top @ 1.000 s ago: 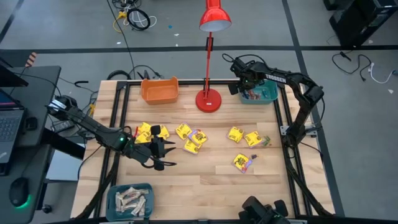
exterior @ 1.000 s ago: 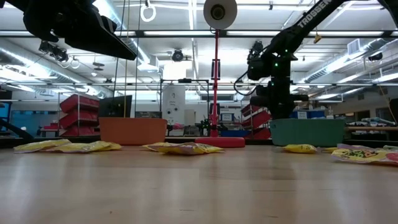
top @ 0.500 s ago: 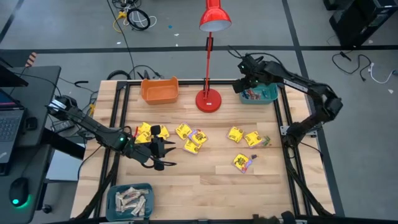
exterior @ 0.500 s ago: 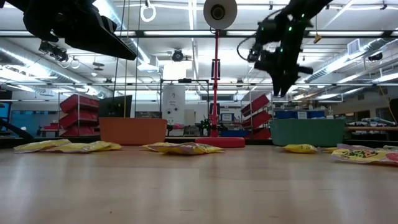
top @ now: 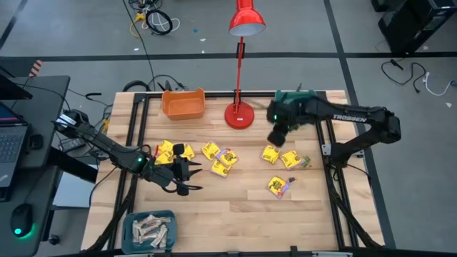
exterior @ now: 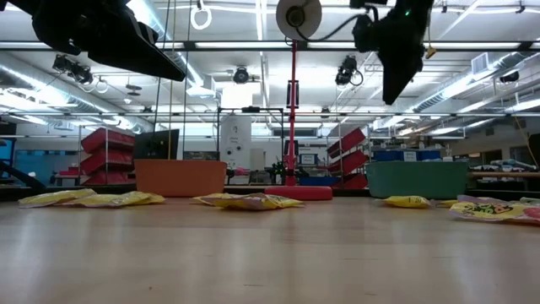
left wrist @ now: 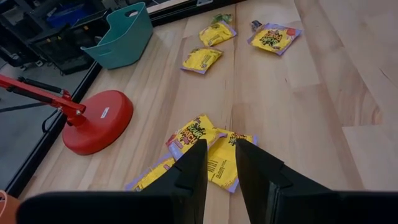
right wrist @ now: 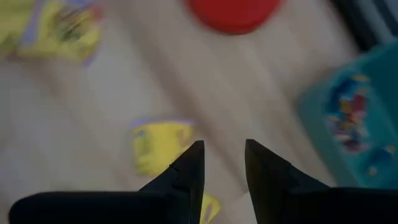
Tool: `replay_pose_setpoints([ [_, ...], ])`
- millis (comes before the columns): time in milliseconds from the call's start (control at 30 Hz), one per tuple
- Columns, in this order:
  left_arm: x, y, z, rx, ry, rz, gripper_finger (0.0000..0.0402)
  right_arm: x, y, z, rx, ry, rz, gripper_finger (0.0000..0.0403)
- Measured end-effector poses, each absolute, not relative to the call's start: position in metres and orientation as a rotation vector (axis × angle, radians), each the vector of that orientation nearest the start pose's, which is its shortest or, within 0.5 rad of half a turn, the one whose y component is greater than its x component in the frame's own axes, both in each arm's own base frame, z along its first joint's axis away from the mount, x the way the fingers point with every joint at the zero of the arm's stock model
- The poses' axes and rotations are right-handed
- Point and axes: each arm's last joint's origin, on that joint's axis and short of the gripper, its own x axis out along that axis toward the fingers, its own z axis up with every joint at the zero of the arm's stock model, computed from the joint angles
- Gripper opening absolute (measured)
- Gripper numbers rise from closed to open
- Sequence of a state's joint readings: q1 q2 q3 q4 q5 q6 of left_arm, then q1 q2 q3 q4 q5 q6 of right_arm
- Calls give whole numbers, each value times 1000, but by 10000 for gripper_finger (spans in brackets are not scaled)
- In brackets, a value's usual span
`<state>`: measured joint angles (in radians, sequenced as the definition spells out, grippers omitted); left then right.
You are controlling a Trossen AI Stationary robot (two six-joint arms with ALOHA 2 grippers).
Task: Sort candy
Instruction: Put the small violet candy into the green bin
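Note:
Several yellow candy packets lie flat on the wooden table: a group [top: 220, 158] in the middle, two [top: 280, 156] right of it, and one [top: 278, 185] nearer the front. My right gripper [top: 277, 135] hangs open above the table, just beyond the two right packets; its wrist view shows one packet [right wrist: 158, 146] below the empty fingers [right wrist: 224, 149]. My left gripper [top: 187, 178] stands open and empty at the middle left, clear of the table, pointing toward the central packets [left wrist: 211, 149].
A teal bin [right wrist: 348, 118] with small coloured pieces stands at the far right, partly under my right arm. An orange bin [top: 183, 103] is at the far left and a red lamp's base [top: 240, 114] is between them. A teal bin [top: 150, 230] with beige bars is at the near left.
My right gripper has risen from over the far-right teal bin and swung toward the table's near edge, turning as it went. It now hangs near the two right yellow packets. Left arm and candy have kept still.

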<state>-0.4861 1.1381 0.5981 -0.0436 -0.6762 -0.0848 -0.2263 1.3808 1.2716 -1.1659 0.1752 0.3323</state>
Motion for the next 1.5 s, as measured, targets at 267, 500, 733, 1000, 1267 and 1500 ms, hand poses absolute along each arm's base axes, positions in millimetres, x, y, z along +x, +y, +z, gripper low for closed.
replay_pose_setpoints([
  [267,208,-89,219,236,479,205,88,248,12,303,88,1261,-186,100],
  [500,208,-89,219,237,479,205,88,239,59,301,6,1285,-107,98],
  [733,208,-89,219,237,480,205,88,219,90,282,-34,1386,-95,95],
  [1000,208,-89,219,237,479,205,88,198,102,235,-64,1486,-135,94],
  [1267,208,-89,219,236,479,205,88,190,100,191,-2,1496,-128,93],
  [1500,208,-89,219,233,479,206,88,186,98,177,14,1493,-138,104],
])
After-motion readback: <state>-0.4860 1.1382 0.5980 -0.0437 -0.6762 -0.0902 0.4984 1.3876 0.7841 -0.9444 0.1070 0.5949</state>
